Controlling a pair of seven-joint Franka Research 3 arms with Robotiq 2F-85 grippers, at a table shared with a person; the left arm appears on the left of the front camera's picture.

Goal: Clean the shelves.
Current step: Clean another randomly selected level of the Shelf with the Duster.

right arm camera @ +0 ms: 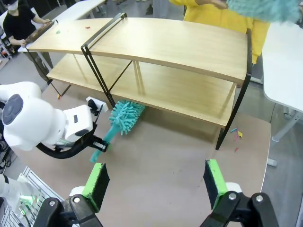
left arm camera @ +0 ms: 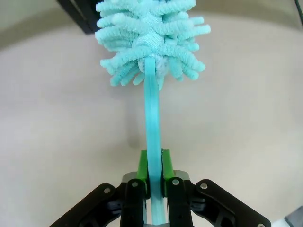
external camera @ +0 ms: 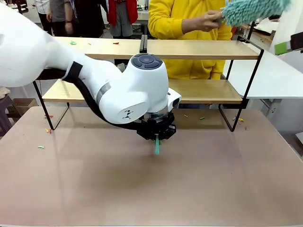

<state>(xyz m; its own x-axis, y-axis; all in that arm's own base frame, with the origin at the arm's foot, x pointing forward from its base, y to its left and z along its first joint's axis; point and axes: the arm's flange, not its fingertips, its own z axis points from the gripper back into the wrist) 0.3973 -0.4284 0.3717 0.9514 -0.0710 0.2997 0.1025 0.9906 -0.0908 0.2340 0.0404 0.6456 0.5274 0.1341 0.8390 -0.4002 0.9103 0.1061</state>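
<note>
Left arm: a smooth, rounded white shell with a grey ring at one joint. It reaches in low over the table from the left side.
Left gripper: the black linkage ends in flat green pads. The jaws are closed almost fully and clamp the flat handle of a duster between the pads.
Duster: a thin, glossy teal plastic strip runs straight out from the left gripper's fingers. It ends ahead of them in a fluffy head of soft teal chenille fingers.
Duster head in the right wrist view: it lies beyond the left gripper, close to the front edge of the lower board.
Table: a flat, matte grey-brown top directly below the left gripper. A few tiny coloured scraps lie on it nearer the rack.
Shelves: two long, pale boards with a smooth wood grain, carried on thin black metal rods with a black centre post. They stand across the table beyond the left gripper, and ahead of the right gripper.
Person's hand: in a yellow sleeve, above the top board to the right of the left gripper. It holds a second shaggy teal duster.
Right gripper: black fingers with rectangular green pads. They are spread wide apart with nothing between them, high over the table.
</note>
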